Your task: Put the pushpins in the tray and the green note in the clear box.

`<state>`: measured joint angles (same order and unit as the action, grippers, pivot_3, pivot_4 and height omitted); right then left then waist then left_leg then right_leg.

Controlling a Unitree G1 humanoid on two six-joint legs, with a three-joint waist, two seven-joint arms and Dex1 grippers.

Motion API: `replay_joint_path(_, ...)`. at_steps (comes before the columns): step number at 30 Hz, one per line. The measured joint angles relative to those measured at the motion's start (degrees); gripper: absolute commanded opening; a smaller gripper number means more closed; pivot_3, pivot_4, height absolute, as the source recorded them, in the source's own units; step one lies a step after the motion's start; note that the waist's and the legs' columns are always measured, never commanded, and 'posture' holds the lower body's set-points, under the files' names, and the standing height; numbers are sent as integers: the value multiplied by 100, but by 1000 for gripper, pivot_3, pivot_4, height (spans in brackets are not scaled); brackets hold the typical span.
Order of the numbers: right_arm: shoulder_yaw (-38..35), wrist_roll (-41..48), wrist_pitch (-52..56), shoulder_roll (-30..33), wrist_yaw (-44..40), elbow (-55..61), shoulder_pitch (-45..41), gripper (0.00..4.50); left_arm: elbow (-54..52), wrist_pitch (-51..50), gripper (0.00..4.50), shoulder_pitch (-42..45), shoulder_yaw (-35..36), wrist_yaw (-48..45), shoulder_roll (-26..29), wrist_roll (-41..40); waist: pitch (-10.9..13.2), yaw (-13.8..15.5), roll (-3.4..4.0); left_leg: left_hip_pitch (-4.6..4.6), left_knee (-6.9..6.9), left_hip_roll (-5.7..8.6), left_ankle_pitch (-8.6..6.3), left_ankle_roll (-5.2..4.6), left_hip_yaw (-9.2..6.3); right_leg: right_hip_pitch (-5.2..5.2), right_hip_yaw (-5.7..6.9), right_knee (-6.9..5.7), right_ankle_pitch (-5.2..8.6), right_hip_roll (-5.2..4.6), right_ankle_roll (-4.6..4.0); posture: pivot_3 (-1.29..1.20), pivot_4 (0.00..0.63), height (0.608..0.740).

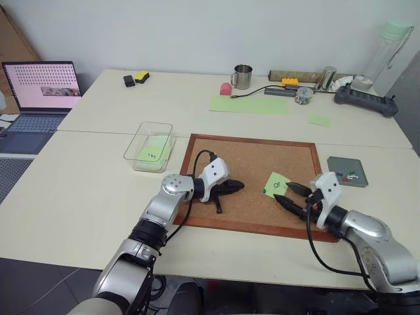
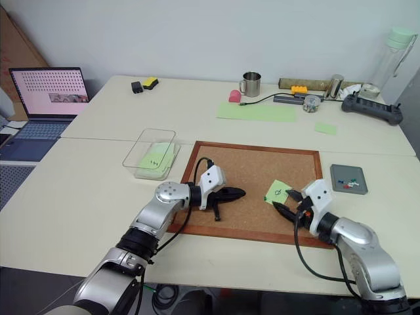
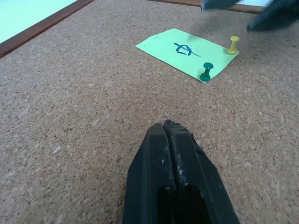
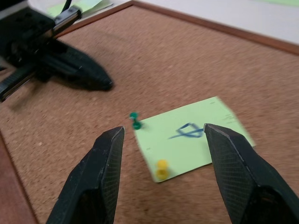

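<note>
The green note point(image 1: 275, 183), with a pen doodle in its middle, lies on the corkboard point(image 1: 249, 157). A green pushpin point(image 4: 135, 120) and a yellow pushpin point(image 4: 161, 169) stand at two of its corners. My right gripper point(image 1: 283, 191) is open just to the right of the note, its jaws pointing at it. My left gripper point(image 1: 241, 186) is shut and holds nothing; it rests low over the cork, to the left of the note. The grey tray point(image 1: 336, 164) sits right of the board with several pins in it. The clear box point(image 1: 134, 139) sits left of the board and holds another green note.
A laptop point(image 1: 39, 92) stands at the far left. Along the table's back are a metal mug point(image 1: 242, 77), a long pale-green sheet point(image 1: 249, 104), a black controller point(image 1: 365, 100) and a tall bottle point(image 1: 388, 49). A cable runs across the sheet.
</note>
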<state>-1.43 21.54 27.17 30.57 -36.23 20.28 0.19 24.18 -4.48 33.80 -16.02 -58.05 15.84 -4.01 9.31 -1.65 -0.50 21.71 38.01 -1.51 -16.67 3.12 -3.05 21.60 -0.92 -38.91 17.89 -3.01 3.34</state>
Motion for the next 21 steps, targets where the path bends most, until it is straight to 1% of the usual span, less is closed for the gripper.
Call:
replay_joint_path(1,37,-9,-8,-17,6,-14,22,2844,-1,0,0,0,-1,0,0,0,0,0,0,0,0,0,0,0,0,0,0,0,0,0,0,0,150,740)
replay_joint_path(3,74,-46,-41,-44,12,-36,92,2470,-5,0,0,-4,-1,0,2,0,0,0,0,0,0,0,0,0,0,0,0,0,0,0,0,0,150,740)
replay_joint_path(4,84,-73,-48,-51,14,-45,104,2397,-6,0,0,-5,-1,0,6,0,0,-1,0,0,0,0,0,0,0,0,0,0,0,0,0,0,150,740)
replay_joint_path(5,93,-89,-57,-59,16,-48,108,2098,-7,0,0,-5,-1,-1,9,0,0,-2,0,-1,0,0,0,0,0,0,0,0,0,0,0,0,150,740)
replay_joint_path(8,104,-137,-103,-118,22,-48,119,1565,-19,0,0,-10,-2,-2,12,0,0,-2,0,-1,0,0,0,0,-1,0,0,0,0,1,0,0,150,740)
replay_joint_path(10,105,-164,-138,-177,32,-48,157,1132,-45,0,0,-30,-3,-8,16,1,0,-2,0,-1,0,0,0,0,0,0,0,1,0,1,0,0,150,740)
replay_joint_path(11,101,-182,-145,-182,38,-48,160,1051,-53,0,0,-35,-4,-9,19,1,0,-2,0,-1,0,0,0,0,0,0,-1,1,0,0,0,0,150,740)
replay_joint_path(12,92,-199,-148,-182,47,-48,162,781,-63,0,0,-42,-6,-11,21,1,0,-2,0,-1,0,0,0,0,0,0,0,0,0,0,0,0,150,740)
replay_joint_path(16,39,-216,-158,-192,95,-48,200,72,-77,-4,0,-44,-22,-18,27,1,0,1,0,-1,0,0,0,0,-1,-1,1,1,0,0,0,0,150,740)
replay_joint_path(21,27,-233,-192,-195,130,-48,213,72,-80,-6,0,-43,-31,-19,28,1,0,1,0,-1,0,0,0,0,-1,-2,1,1,0,0,0,0,150,740)
